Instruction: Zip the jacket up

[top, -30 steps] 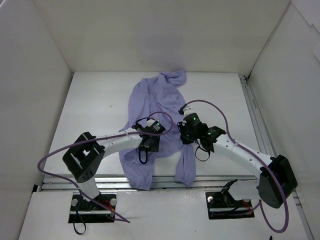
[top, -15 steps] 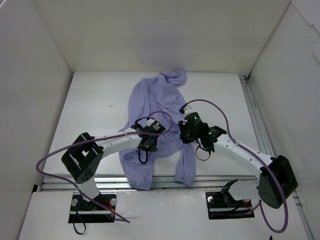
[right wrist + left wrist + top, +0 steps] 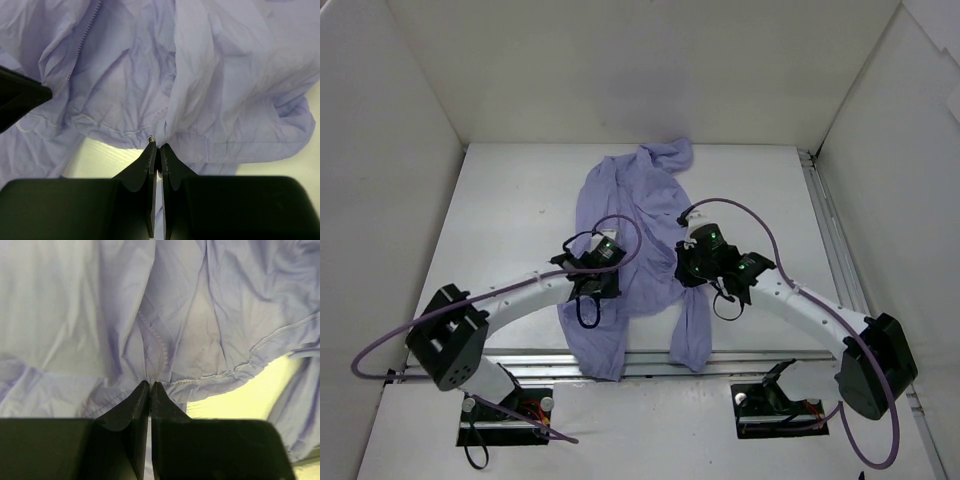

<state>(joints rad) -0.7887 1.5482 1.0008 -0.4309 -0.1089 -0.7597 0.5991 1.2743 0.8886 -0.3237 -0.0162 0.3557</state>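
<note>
The lavender-purple jacket (image 3: 625, 205) lies crumpled in the middle of the table, its lower part hanging over the near edge. My left gripper (image 3: 588, 285) is shut on the jacket's hem beside a zipper track (image 3: 152, 340), pinching the fabric (image 3: 150, 382). My right gripper (image 3: 692, 268) is shut on the other front edge of the jacket (image 3: 157, 145), where a small metal zipper piece (image 3: 151, 139) shows at the fingertips. In the right wrist view the other zipper track (image 3: 82, 37) runs up to the right.
White walls enclose the table (image 3: 500, 215) on three sides. A metal rail (image 3: 830, 235) runs along the right side. Purple cables loop over both arms. The left gripper's dark finger (image 3: 20, 95) shows at the left of the right wrist view.
My left arm has lifted its pinched hem of the jacket a little. My right gripper has barely moved.
</note>
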